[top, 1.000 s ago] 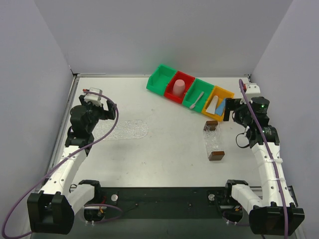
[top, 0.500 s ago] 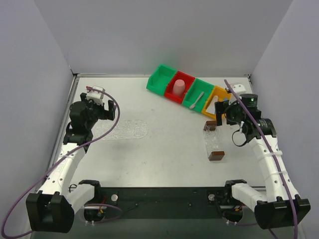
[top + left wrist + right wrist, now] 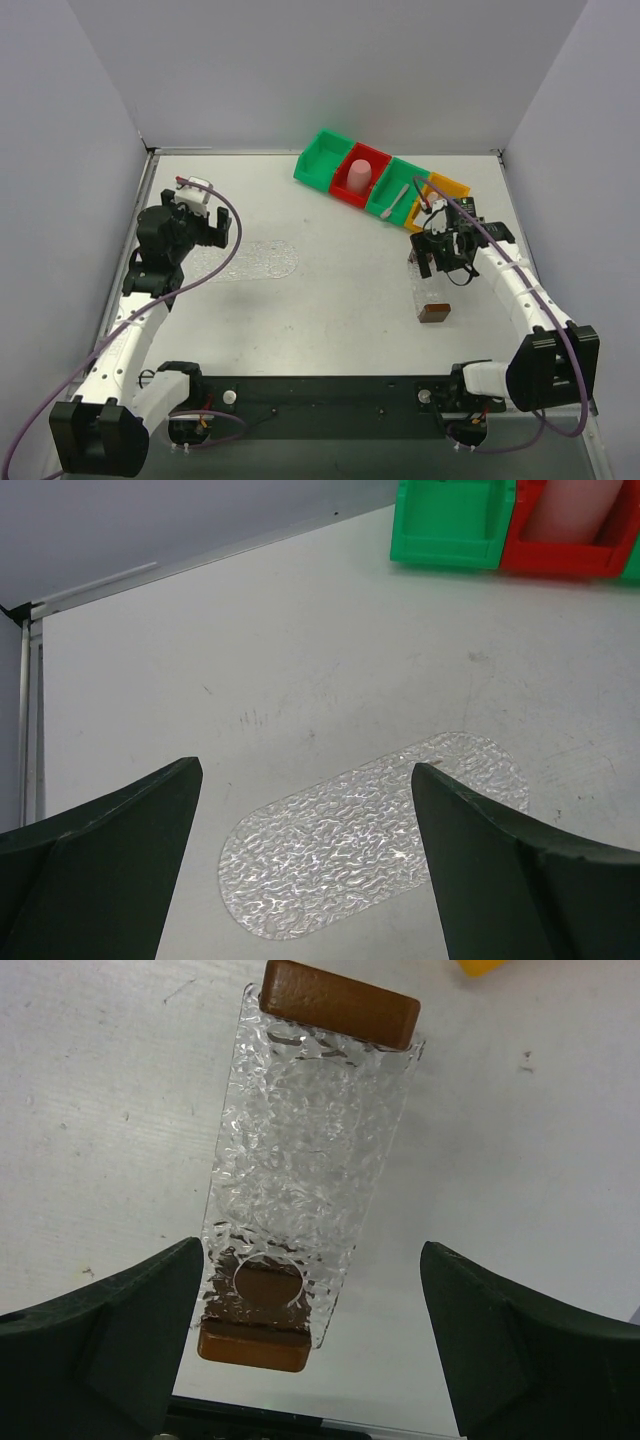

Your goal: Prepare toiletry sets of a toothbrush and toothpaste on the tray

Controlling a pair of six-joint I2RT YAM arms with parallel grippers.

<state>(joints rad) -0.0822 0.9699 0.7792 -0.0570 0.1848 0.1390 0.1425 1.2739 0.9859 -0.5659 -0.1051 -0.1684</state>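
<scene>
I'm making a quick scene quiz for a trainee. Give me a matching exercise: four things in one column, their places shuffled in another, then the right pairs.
Things:
1 pink cup
2 toothbrush
3 tray
4 left gripper

Places:
A under the open right gripper
B in the red bin
C facing the clear textured oval patch
D in the green bin between the red bin and the yellow bin

Pairs: 1-B, 2-D, 3-A, 4-C

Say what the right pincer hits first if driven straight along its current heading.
Probably the tray: its clear panel sits centred below the open right pincer, with nothing showing between them. The gap is hard to judge.
</scene>
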